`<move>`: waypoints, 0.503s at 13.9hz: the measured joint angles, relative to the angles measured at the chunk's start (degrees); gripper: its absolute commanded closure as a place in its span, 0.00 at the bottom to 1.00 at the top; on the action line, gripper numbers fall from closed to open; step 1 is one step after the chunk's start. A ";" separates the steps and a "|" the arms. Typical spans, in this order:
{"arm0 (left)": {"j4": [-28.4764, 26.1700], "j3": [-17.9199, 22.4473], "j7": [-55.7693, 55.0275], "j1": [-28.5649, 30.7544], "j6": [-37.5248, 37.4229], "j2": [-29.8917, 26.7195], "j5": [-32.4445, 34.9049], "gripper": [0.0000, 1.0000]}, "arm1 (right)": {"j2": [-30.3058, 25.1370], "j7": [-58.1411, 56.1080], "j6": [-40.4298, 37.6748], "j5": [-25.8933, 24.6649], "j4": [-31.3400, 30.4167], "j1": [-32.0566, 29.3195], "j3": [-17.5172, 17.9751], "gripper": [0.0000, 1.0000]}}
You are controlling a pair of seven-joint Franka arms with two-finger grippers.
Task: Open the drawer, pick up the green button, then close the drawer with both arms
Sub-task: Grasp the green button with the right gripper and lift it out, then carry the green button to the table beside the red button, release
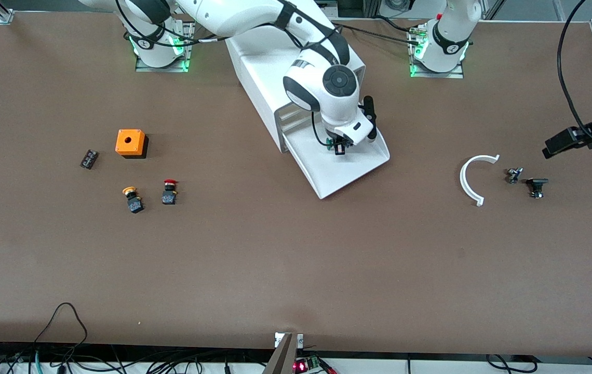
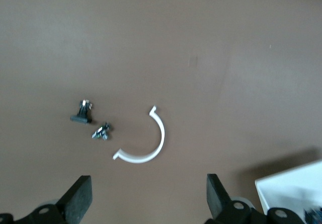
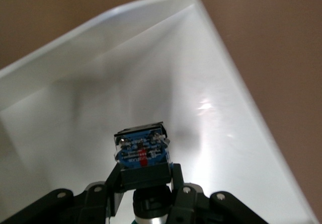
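While the lowest drawer stands pulled out, the scene reads as follows.
Drawer: shallow white tray-like drawer (image 1: 345, 169), extended from the large white box-shaped cabinet (image 1: 265, 72) toward the front camera.
Right gripper: black two-finger gripper (image 1: 338, 145) over the open drawer, fingers clamped on the button.
Button: small push button with green cap and black body (image 1: 338, 147), held above the drawer floor.
Left gripper: black two-finger gripper (image 2: 148, 196), fingers spread wide, over bare table at the left arm's end; this arm is moving.
Nearby, left arm's end: white curved plastic arc (image 1: 473, 179), small metal clip (image 1: 513, 175), black flat-headed part (image 1: 536, 186).
Nearby, right arm's end: orange box with a round hole (image 1: 130, 142), yellow-capped button (image 1: 132, 199), red-capped button (image 1: 169, 191), small dark block (image 1: 89, 159).
Obstruction: right arm's wrist hides much of the cabinet front in the front view.
Right wrist view only: button's blue-and-red underside (image 3: 142, 151) between the fingers (image 3: 113, 186).
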 measured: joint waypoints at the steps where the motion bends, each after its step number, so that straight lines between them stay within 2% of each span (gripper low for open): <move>1: 0.00 0.09 0.00 0.17 1.48 0.52 0.00 0.00 | -1.58 1.19 -0.17 0.00 0.22 -0.49 -0.69 0.82; 5: -0.42 -0.46 -0.04 0.10 5.36 2.51 0.00 0.00 | -7.62 6.97 -1.50 0.04 -0.61 -5.86 -1.63 0.82; 7: -3.10 -2.27 -2.37 -0.18 11.27 4.06 0.00 0.00 | -9.44 8.77 -1.63 0.11 -2.88 -10.40 -1.81 0.82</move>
